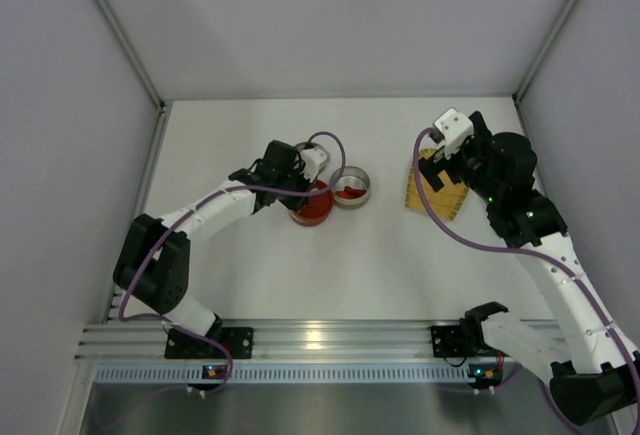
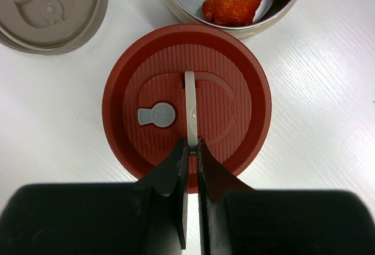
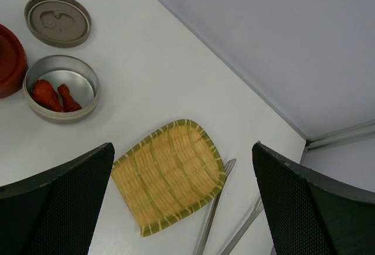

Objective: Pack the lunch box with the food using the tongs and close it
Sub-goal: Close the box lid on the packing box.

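The lunch box is a round steel bowl (image 3: pixel 88 85) with two red drumstick-shaped food pieces (image 3: pixel 50 94) lying in it. Beside the bowl (image 1: pixel 362 177) sits its red ribbed lid (image 2: pixel 146 79). My left gripper (image 2: pixel 192 142) is shut on the lid's thin white handle (image 2: pixel 190 105). My right gripper (image 3: pixel 181 149) hovers wide open above the yellow bamboo mat (image 3: pixel 170 176), holding nothing. The silver tongs (image 3: pixel 212 208) lie on the table along the mat's right edge, their two arms spread. In the top view my right arm hides the tongs.
A second, grey-beige lid (image 2: pixel 50 9) lies flat on the table just beyond the red lid. Grey walls close the table at the back and on both sides, and the tongs lie close to the right wall's foot (image 3: pixel 340 135).
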Controlling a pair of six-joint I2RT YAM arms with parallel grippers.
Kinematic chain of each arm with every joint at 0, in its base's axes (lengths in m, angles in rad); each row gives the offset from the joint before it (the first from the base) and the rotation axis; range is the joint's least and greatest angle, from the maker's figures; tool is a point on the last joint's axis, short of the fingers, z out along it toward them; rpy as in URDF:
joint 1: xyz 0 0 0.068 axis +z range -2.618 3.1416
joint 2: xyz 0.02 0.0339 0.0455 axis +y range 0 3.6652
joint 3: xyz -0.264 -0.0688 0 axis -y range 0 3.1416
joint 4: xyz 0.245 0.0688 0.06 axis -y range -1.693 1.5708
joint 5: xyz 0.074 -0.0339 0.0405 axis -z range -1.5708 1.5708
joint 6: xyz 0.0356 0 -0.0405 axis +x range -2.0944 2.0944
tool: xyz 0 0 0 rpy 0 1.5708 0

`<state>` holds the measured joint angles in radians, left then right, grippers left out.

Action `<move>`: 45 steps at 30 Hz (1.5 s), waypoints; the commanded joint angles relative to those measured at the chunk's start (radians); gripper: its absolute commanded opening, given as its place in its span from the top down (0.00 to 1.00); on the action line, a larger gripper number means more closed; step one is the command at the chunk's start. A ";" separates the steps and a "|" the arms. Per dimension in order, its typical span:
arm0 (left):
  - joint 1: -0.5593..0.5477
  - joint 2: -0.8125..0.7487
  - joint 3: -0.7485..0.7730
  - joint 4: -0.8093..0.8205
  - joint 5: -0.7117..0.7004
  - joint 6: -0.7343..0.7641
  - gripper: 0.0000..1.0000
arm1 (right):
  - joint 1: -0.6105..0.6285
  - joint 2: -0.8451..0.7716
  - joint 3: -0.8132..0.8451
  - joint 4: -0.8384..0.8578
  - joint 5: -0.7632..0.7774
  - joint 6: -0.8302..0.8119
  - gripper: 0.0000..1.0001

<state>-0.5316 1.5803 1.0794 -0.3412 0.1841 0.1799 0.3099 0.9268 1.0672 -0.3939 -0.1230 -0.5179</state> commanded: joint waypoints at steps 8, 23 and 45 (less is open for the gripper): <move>-0.002 0.055 0.028 0.030 -0.032 -0.014 1.00 | -0.022 -0.025 -0.007 0.041 -0.033 0.028 0.01; -0.001 0.009 0.056 -0.021 0.002 -0.066 1.00 | -0.018 -0.031 -0.018 0.041 -0.049 0.038 0.01; 0.058 -0.008 -0.024 -0.038 0.081 -0.175 1.00 | -0.020 -0.045 -0.030 0.024 -0.060 0.039 0.01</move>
<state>-0.4786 1.6104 1.0863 -0.3431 0.2485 0.0395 0.3096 0.9031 1.0378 -0.3943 -0.1600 -0.4942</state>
